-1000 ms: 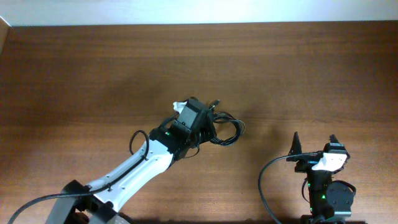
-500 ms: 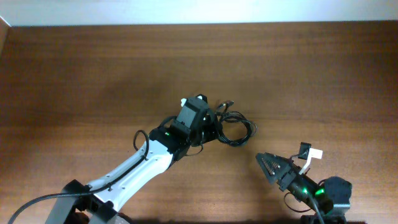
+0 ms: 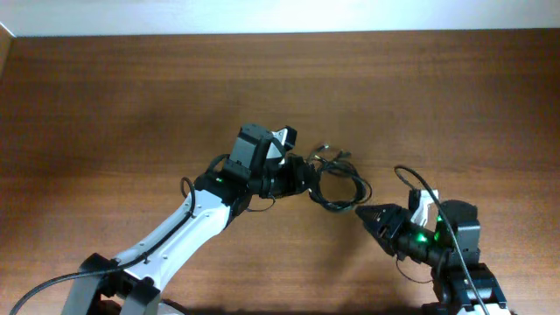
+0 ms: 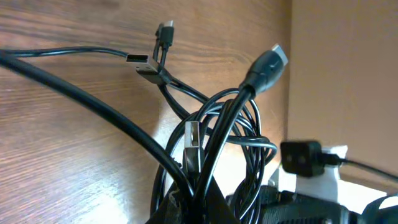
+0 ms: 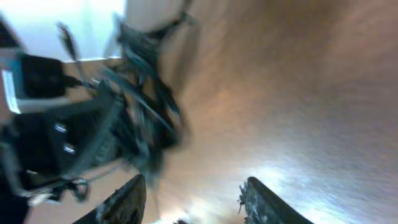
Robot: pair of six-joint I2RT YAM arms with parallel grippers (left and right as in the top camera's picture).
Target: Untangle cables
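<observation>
The cables are thin black cords bunched in a loose tangle of loops at the table's middle. My left gripper is shut on the tangle's left side. In the left wrist view the cords rise out of the shut jaws, with a flat USB plug and a thicker plug sticking up. My right gripper points left, just right of and below the loops. In the blurred right wrist view its fingers stand apart with nothing between them, and the tangle lies ahead of them.
The wooden table runs to a far edge under a white wall. A thick black arm cable loops over the right arm. The left arm reaches in diagonally from the bottom left.
The right arm has swung from upright near the front edge to pointing left at the tangle, its jaws narrowing. My left gripper turned and carried the cables slightly right.
</observation>
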